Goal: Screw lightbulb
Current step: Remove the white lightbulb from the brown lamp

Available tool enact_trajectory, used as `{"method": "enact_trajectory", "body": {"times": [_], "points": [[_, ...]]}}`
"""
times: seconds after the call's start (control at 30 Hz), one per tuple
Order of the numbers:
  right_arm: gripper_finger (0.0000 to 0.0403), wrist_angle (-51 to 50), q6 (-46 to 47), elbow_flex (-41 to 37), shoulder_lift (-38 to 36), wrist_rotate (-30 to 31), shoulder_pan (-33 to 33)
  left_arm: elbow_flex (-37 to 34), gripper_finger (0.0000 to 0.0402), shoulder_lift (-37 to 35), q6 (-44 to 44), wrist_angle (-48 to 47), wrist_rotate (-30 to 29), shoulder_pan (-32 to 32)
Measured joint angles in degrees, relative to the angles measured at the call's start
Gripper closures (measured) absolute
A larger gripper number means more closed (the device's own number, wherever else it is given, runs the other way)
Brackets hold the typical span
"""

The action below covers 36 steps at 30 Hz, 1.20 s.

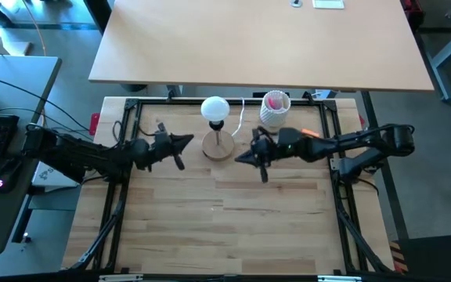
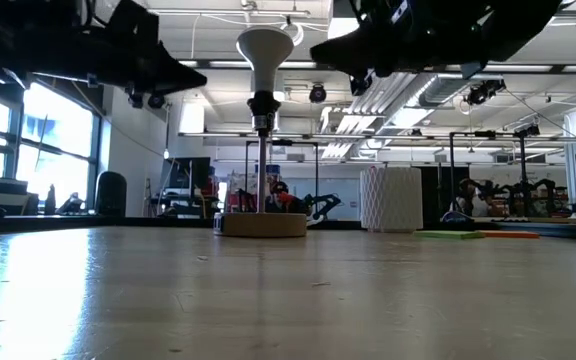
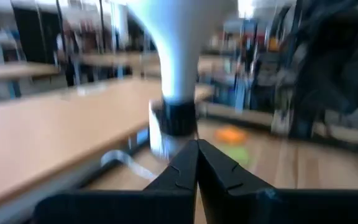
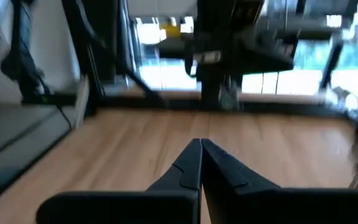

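The white lightbulb (image 1: 214, 108) stands globe up, its neck in the black socket (image 2: 262, 103) on a thin post that rises from the round wooden disc (image 1: 218, 148). The left wrist view shows the lightbulb (image 3: 180, 37) and the socket (image 3: 178, 118) close ahead. My left gripper (image 1: 189, 142) hangs shut to the left of the stand, pointing level at it and touching nothing; the left wrist view shows its fingertips (image 3: 197, 145) together. My right gripper (image 1: 238, 159) hangs shut to the right of the stand, a little nearer the table's front, with nothing held (image 4: 201, 144).
A white perforated cup (image 1: 275, 110) with pink contents stands at the back, right of the stand (image 2: 393, 198). Flat orange and green pieces (image 2: 468, 235) lie near the right side. A black frame (image 1: 131, 110) borders the wooden table.
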Motion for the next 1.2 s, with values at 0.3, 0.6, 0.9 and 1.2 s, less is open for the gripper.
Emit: {"method": "enact_trajectory", "body": {"times": [0.3, 0.6, 0.9, 1.2], "points": [[0.0403, 0.33, -3.58, 8.24, 0.00, 3.01, -6.79, 0.22, 0.0402, -0.05, 6.62, 13.22, 6.61, 11.87], [0.0403, 0.53, -3.71, 10.74, -0.02, 3.84, -7.93, 10.42, 0.0402, 1.76, -1.97, 3.48, 36.55, 31.09], [0.0403, 2.40, -3.65, 10.77, -0.02, 5.21, -8.20, 21.01, 0.0402, 15.05, -8.30, 2.68, 54.63, 37.67], [0.0403, 7.81, 0.24, 10.77, 4.62, 2.04, -9.81, 23.69, 0.0401, 20.74, -9.96, 4.35, 58.59, 37.70]]}}
